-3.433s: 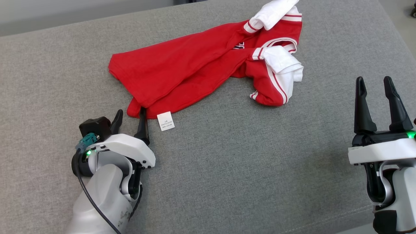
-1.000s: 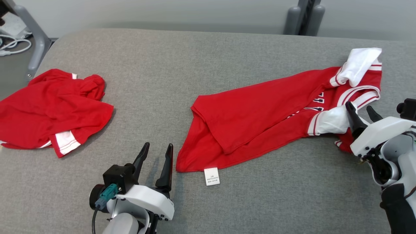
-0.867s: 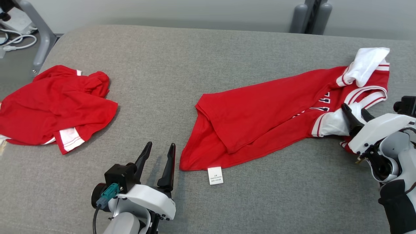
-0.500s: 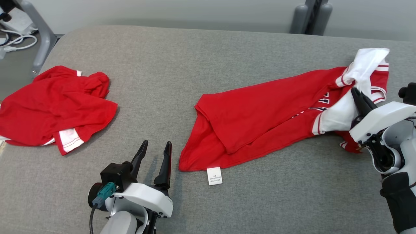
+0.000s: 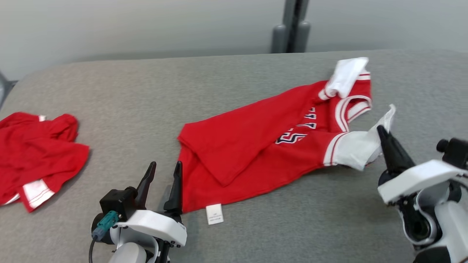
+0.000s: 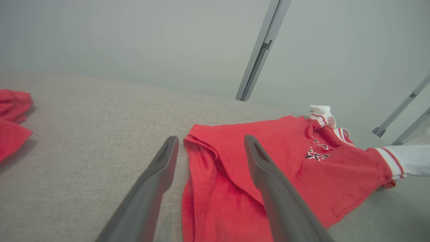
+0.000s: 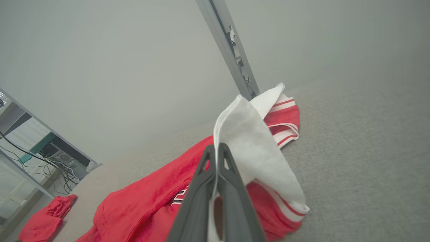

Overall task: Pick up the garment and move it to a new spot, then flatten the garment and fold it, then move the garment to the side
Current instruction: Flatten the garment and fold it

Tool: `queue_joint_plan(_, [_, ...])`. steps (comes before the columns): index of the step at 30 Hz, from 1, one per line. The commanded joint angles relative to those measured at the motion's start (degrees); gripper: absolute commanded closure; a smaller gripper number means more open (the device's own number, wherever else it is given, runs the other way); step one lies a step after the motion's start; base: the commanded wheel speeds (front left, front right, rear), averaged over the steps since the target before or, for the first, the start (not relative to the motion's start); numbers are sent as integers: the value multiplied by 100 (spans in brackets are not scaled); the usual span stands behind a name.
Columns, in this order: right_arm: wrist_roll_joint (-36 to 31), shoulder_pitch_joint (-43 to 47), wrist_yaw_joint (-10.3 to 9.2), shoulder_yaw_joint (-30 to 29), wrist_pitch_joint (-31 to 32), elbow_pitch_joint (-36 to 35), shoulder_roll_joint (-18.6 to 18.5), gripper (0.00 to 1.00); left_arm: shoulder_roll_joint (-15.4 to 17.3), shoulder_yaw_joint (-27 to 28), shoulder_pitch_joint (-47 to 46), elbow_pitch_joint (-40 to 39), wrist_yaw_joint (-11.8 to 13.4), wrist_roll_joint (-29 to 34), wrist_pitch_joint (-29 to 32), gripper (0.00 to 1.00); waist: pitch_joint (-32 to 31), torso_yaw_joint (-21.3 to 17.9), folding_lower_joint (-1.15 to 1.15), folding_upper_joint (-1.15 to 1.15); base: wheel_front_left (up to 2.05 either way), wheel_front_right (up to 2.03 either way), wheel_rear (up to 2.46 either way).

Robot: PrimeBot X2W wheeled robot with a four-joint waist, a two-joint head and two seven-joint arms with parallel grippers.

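The garment (image 5: pixel 252 146) is a red jersey with white sleeves and dark chest lettering, lying crumpled across the grey cushioned surface (image 5: pixel 182 84). My right gripper (image 5: pixel 382 130) is shut on the white near sleeve (image 5: pixel 360 149) and holds it lifted off the surface; in the right wrist view the white cloth (image 7: pixel 248 148) stands up from between the closed fingers of the right gripper (image 7: pixel 216 149). My left gripper (image 5: pixel 165 169) is open just left of the jersey's hem corner, holding nothing. In the left wrist view the left gripper (image 6: pixel 210 143) straddles the garment's (image 6: pixel 285 168) left edge.
A second red garment (image 5: pixel 33 153) lies bunched at the far left of the surface. A white care label (image 5: pixel 214 213) sticks out from the jersey's hem. A grey post (image 5: pixel 290 27) stands behind the surface's far edge.
My right gripper closed on the white sleeve and lifted it up and toward me, spreading the chest. The head camera shifted, so the scene slid left. The left gripper stayed open.
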Motion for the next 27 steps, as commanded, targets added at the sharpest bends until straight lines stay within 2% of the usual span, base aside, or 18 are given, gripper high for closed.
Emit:
queue_joint_plan(1, [-42,189,0,-87,56,-186,-20,100,24,38,36,-22,11,-37,-21,0,-14,-290,0,0,0,0,0])
queue_joint_plan(7, [-554,1109,0,-408,387,-903,375,100,25,126,-27,-21,-27,-59,-22,0,26,-698,0,0,0,0,0])
queue_joint_plan(12, [-457,1740,0,-789,772,-1226,720,100,24,213,-71,23,-64,4,-21,0,5,-965,0,0,0,0,0])
queue_joint_plan(15, [-451,1934,0,-817,972,-1245,759,100,24,227,-102,40,-77,22,-22,0,-4,-1026,0,0,0,0,0])
queue_joint_plan(16, [-502,2037,0,-822,1107,-1207,771,63,24,228,-125,46,-84,33,-22,0,-6,-1043,0,0,0,0,0])
queue_joint_plan(17, [-541,2117,0,-812,1241,-1174,780,2,25,234,-147,52,-95,51,-22,0,-8,-1054,0,0,0,0,0])
queue_joint_plan(21, [-648,2190,0,-1014,1524,-1094,778,0,23,209,-167,87,-121,72,-22,0,-42,-1021,0,0,0,0,0])
queue_joint_plan(27, [-1036,1794,0,-1198,1268,-1518,787,0,25,168,-113,108,-108,42,-22,0,-84,-804,0,0,0,0,0])
